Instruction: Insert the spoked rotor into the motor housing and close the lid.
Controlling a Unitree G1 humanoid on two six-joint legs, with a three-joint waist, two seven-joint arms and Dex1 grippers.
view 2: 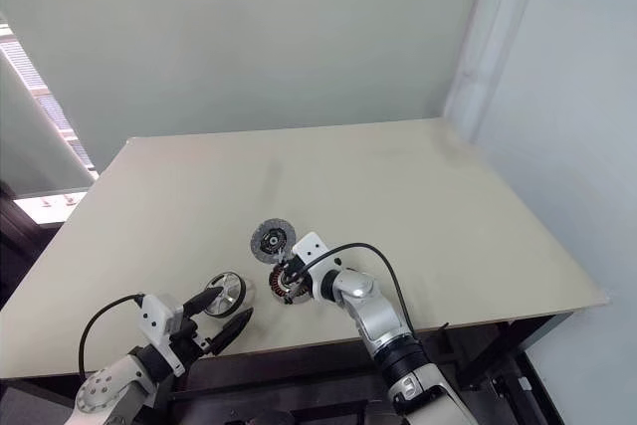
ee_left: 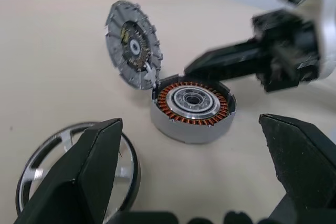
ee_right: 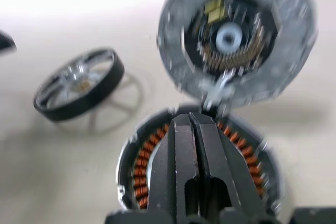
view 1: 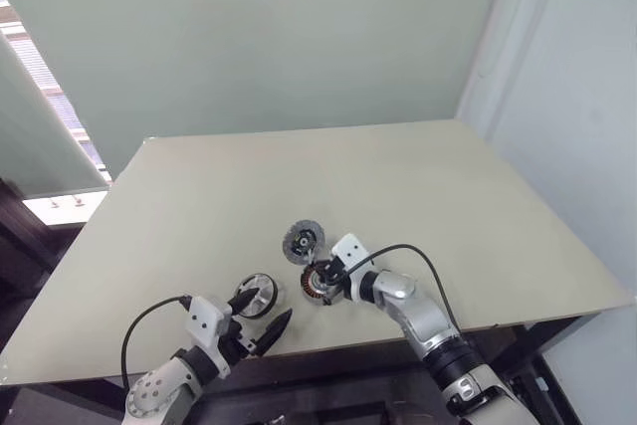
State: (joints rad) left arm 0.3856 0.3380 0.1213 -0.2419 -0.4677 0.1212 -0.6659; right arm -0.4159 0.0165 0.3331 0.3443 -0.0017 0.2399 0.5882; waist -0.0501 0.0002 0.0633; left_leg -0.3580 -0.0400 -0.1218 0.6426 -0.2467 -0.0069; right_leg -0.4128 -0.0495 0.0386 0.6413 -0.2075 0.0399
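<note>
Closed right end effector (ee_right: 195, 124) hides part of the motor housing (ee_left: 192, 108); left end effector (ee_left: 199, 182) gapes wide.

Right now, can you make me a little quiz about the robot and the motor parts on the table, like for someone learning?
1. True or false: the spoked rotor already sits inside the motor housing.
2. Which pincer is shut? A) left pincer B) right pincer C) both
3. Fill in: the housing's lid is hinged ____.

Key:
1. False. The rotor lies on the table beside the housing, which shows its copper windings.
2. B. Its fingers are pressed together over the housing; the left one is spread wide near the rotor.
3. Open, standing up at the housing's edge.
</note>
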